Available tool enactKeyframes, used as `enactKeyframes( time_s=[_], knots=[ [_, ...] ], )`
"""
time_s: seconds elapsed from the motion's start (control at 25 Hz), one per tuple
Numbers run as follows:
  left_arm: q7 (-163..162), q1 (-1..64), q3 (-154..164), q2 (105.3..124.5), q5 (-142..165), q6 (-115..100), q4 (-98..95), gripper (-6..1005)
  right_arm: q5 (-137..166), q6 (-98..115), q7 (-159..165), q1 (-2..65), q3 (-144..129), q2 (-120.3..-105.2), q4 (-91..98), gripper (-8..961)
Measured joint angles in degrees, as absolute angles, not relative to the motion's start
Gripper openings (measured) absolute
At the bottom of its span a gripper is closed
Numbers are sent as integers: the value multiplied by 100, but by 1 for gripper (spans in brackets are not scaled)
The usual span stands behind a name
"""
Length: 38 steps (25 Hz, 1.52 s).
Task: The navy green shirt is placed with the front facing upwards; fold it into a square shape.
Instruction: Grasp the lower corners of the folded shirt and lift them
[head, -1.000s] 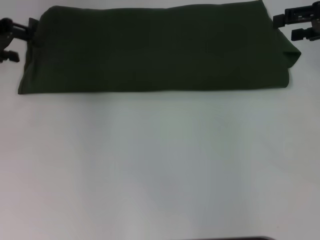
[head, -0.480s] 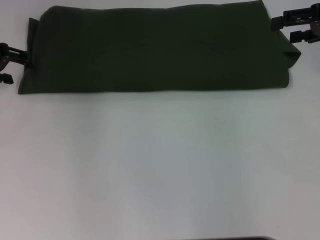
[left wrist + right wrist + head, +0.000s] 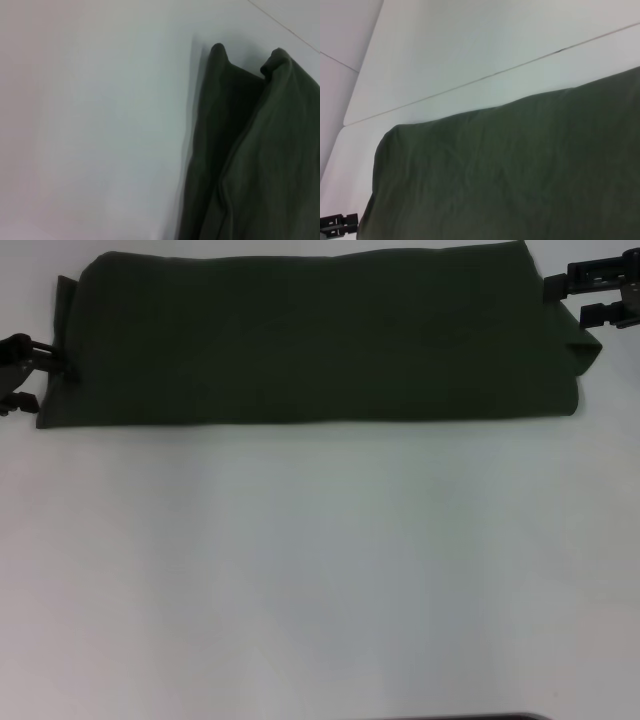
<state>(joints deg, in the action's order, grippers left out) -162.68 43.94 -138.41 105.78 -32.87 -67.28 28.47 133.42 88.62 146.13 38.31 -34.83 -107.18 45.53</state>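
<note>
The navy green shirt [image 3: 310, 340] was seen folded into a long horizontal band across the far part of the white table [image 3: 320, 570], plain green side up, with a small flap projecting at each end. The left gripper [image 3: 25, 375] was positioned at the shirt's left end near the front corner, its dark fingers [image 3: 45, 358] spread either side of the cloth edge. The right gripper [image 3: 575, 298] was placed at the far right corner, its jaws parted and nothing seen pinched between them.
</note>
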Motion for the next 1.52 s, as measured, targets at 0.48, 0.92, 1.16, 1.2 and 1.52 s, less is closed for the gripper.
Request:
enactKeyframes(
  time_s=[0.48,0.92,1.16,1.2,1.52],
  knots=[
    [-16192,4387,-13831,10682,-3284,-6670,2830,720,13342,8861,14601,3780,-3404,-10696,4553,898],
    [-16119,4419,-13815,10835,-3250,-6746,2853,699,13342,8876,14603,3779,-3324,-10684,4553,890],
    [-16109,4435,-13594,10880,-3235,-6681,2900,666,13342,8884,14605,3779,-3284,-10685,4553,886],
    [-16109,4439,-13574,10876,-3232,-6680,2900,660,13342,8886,14605,3779,-3275,-10686,4552,885],
    [-16109,4459,-13476,10866,-3225,-6728,2943,539,13332,8912,14634,3779,-3260,-10687,4547,879]
  ],
)
